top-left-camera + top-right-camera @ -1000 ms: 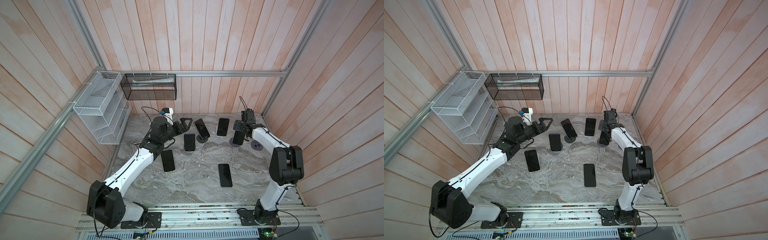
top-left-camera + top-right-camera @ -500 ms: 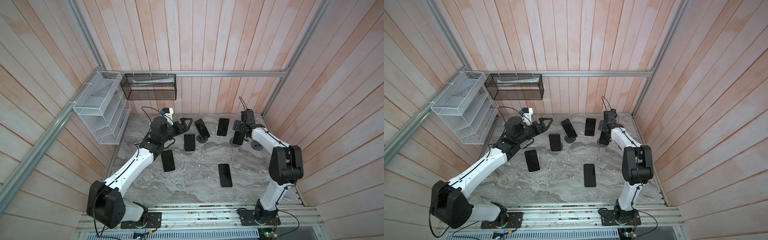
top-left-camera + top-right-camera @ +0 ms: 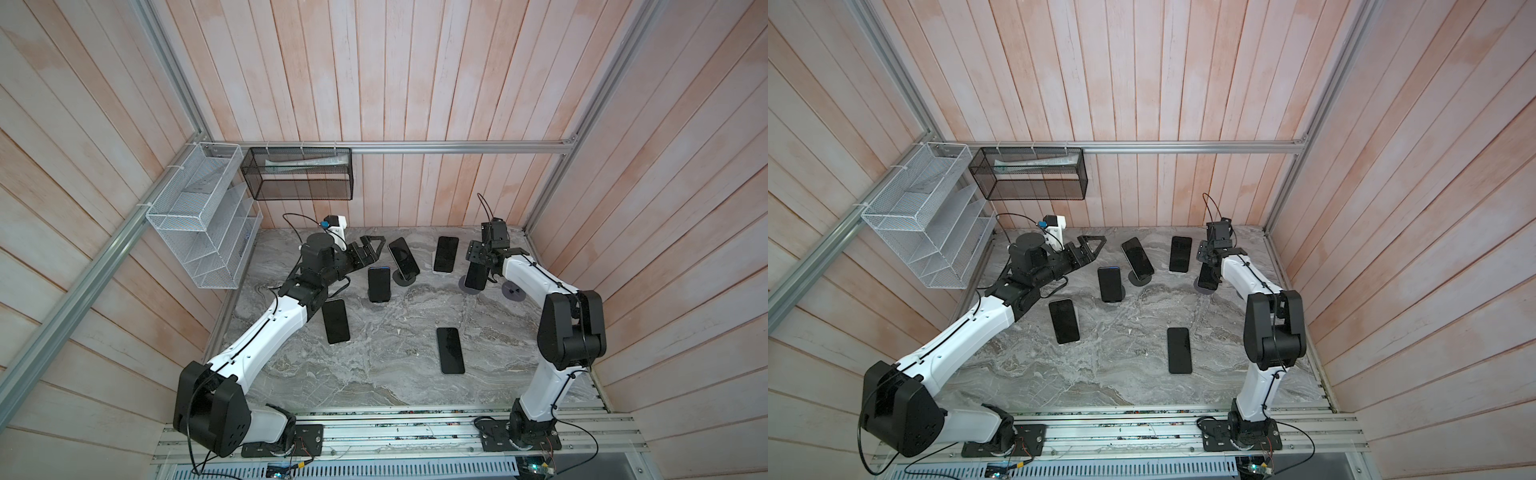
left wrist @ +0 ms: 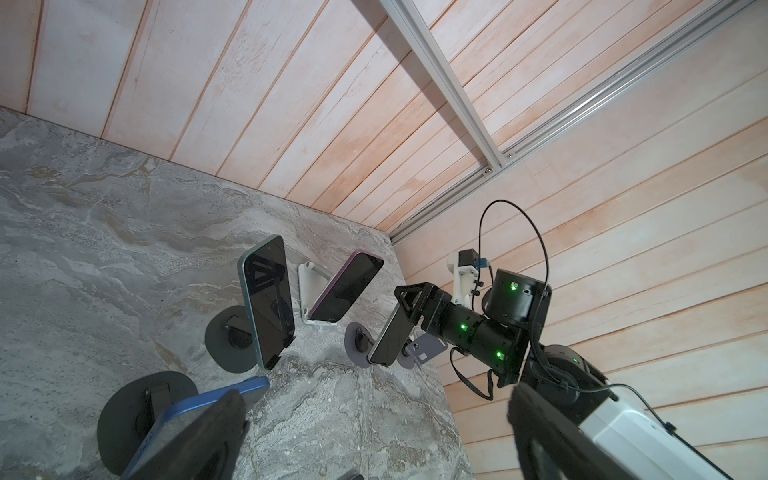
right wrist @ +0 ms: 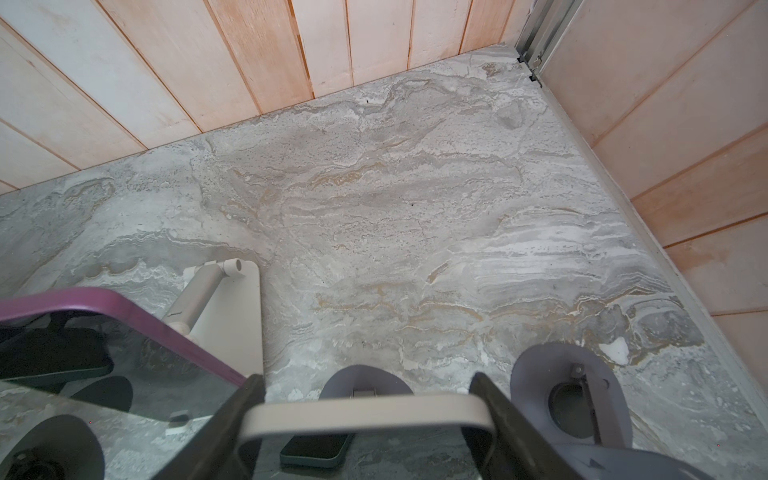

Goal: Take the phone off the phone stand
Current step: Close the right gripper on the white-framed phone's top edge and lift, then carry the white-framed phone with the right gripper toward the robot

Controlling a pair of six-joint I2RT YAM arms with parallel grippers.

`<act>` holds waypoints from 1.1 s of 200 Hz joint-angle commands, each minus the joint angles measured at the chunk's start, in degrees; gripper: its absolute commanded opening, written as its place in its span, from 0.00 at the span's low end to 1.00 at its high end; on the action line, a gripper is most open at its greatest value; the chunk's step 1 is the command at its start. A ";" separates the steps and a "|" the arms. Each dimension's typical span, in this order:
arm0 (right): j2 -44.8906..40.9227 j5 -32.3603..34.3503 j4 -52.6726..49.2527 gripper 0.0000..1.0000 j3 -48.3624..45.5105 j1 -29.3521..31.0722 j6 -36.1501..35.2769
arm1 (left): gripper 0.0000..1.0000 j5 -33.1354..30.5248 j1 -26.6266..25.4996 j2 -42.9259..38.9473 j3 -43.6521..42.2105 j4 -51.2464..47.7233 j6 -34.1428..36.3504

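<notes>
1. At the table's [image 3: 386, 374] back left, the left pincer [image 3: 379, 248] hangs with its jaws spread as wide as they go, holding nothing.
2. Just in front of it a blue phone [image 3: 379, 283] leans on a black stand [image 4: 120, 415]; I cannot tell whether a finger brushes it.
3. Over to the right, the right pincer [image 5: 368, 386] straddles the top of the phone [image 5: 365, 413], jaws wide, a finger [image 5: 232, 419] pressed against each side edge.
4. The phone is tilted, its foot at the round grey stand [image 5: 365, 379], near the back right corner.
5. A second stand [image 5: 569, 395] sits just beside it, further right.
</notes>
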 commanded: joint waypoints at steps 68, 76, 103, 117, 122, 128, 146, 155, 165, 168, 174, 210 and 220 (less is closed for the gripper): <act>-11.06 3.55 1.88 0.68 -6.11 1.71 -1.11 | 1.00 1.27 -0.22 -0.56 -0.52 2.16 0.93; -11.87 3.87 2.11 0.67 -6.71 1.72 -1.44 | 1.00 1.23 -0.44 -0.60 -0.52 2.16 1.11; -14.60 3.92 1.93 0.67 -8.12 1.77 -1.92 | 1.00 1.19 -1.24 -0.58 -0.24 2.02 1.80; -16.17 3.57 1.68 0.67 -8.78 1.90 -1.80 | 1.00 0.78 -1.76 -0.72 -0.05 1.75 2.64; -16.79 3.50 1.56 0.67 -9.09 2.08 -1.80 | 1.00 0.41 -1.93 -0.71 0.06 1.57 2.91; -17.44 3.59 1.40 0.67 -9.35 2.34 -1.82 | 1.00 0.16 -2.24 -0.91 0.07 1.46 3.32; -19.62 4.04 0.57 0.66 -10.58 3.62 -1.76 | 1.00 -0.60 -3.16 -0.84 0.27 1.03 4.44; -20.72 4.34 0.20 0.66 -11.47 4.43 -1.59 | 1.00 -0.79 -3.85 -0.62 0.52 0.63 5.03; -22.01 4.70 -0.32 0.67 -12.60 5.24 -1.20 | 1.00 -1.02 -4.76 -0.07 1.02 -0.11 5.65; -22.38 4.75 -0.46 0.66 -13.01 5.52 -1.08 | 1.00 -1.13 -5.04 0.10 1.13 -0.32 5.87; -23.21 4.79 -0.76 0.66 -13.79 6.04 -0.70 | 1.00 -1.22 -5.50 0.35 1.31 -0.56 6.22; -27.33 5.56 -4.33 0.66 -17.22 9.87 3.17 | 1.00 -1.69 -6.97 1.26 1.47 -0.91 6.89; -28.76 5.35 -5.18 0.66 -18.33 10.66 4.77 | 1.00 -2.09 -6.97 1.18 1.55 -1.11 7.09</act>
